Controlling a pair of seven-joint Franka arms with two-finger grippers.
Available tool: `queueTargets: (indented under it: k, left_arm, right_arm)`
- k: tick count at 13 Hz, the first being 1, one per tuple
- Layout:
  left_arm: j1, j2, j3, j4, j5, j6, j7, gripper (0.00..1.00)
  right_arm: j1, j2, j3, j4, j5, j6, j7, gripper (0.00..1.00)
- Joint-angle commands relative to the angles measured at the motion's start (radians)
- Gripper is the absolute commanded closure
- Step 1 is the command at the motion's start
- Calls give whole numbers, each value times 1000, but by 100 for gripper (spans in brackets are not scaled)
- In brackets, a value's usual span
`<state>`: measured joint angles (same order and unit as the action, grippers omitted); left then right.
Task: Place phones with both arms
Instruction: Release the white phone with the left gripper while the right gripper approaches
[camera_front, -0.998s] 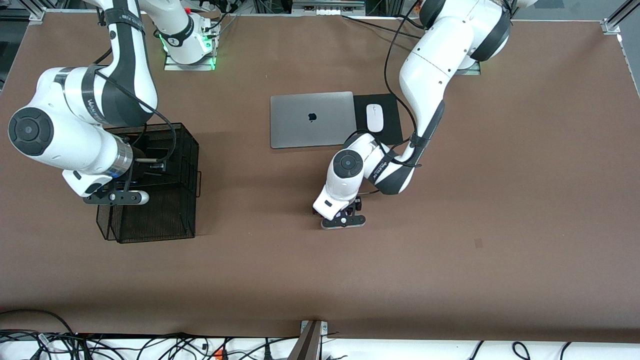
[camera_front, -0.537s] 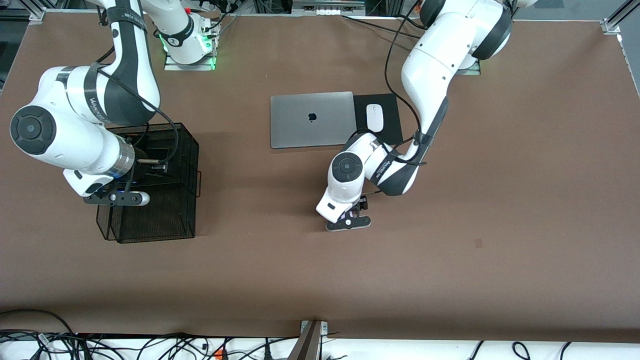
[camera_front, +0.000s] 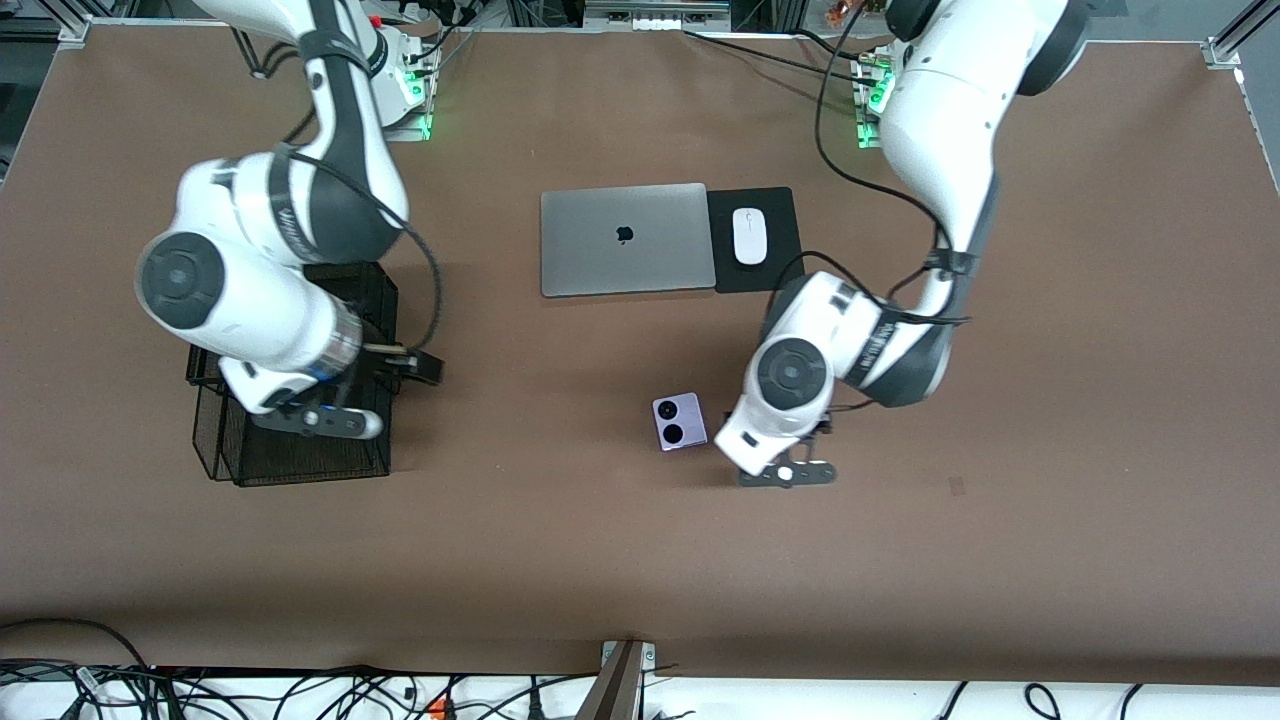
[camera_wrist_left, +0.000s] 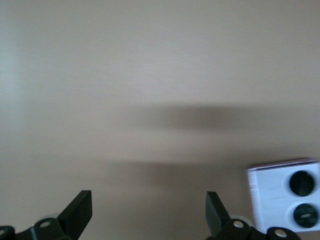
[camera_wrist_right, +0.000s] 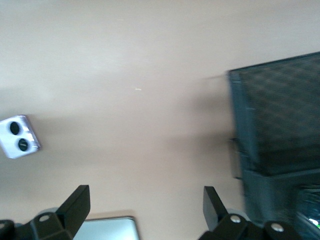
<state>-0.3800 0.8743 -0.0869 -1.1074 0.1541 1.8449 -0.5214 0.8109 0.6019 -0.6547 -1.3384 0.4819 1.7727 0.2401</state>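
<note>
L gripper (camera_wrist_left: 149, 220): fingers (camera_wrist_left: 79, 212) spread wide, nothing between them, touching nothing. In the front view it hangs over bare table (camera_front: 900, 560), just beside the lavender-white phone (camera_front: 679, 422), toward the left arm's end from it. Phone lies flat, camera circles up, apart from the gripper; it shows at the edge of the left wrist view too (camera_wrist_left: 285, 200).

R gripper (camera_wrist_right: 145, 217): fingers (camera_wrist_right: 76, 207) also wide apart, empty, no contact. In the front view its wrist sits over the black mesh basket (camera_front: 350, 460), at the basket's side toward table centre. The right wrist view shows the basket wall, the phone well apart, and a corner of the grey laptop (camera_front: 625, 238).

Only one phone visible; can't tell what's in the basket, arm covers most of it.

Edges/room: laptop closed, farther from the front camera than the phone, w/ black mouse pad (camera_front: 775, 270) touching its side and white mouse (camera_front: 749, 236) on the pad. Phone is well apart from the laptop. Wide bare tabletop btwn basket and phone, and nearer the front camera than both grippers. Basket stands near the right arm's end, well in from the table edge.
</note>
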Motion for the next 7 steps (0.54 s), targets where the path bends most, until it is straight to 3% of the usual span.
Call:
queueTargets:
  k: [1,3,7]
  left_arm:
    - [88,-150,-2,-110,-1,-78,163,0]
    - [147,-222,-2,-150,28,-111,240,0]
    - [262,-386,-4,-253,42,-145,415,0]
  right_arm:
    - [-10,159,94,201,37,52,129,0]
    - [3,231,167,251,26,147,246,0]
    - [118,355,181,257,24,391,353,0]
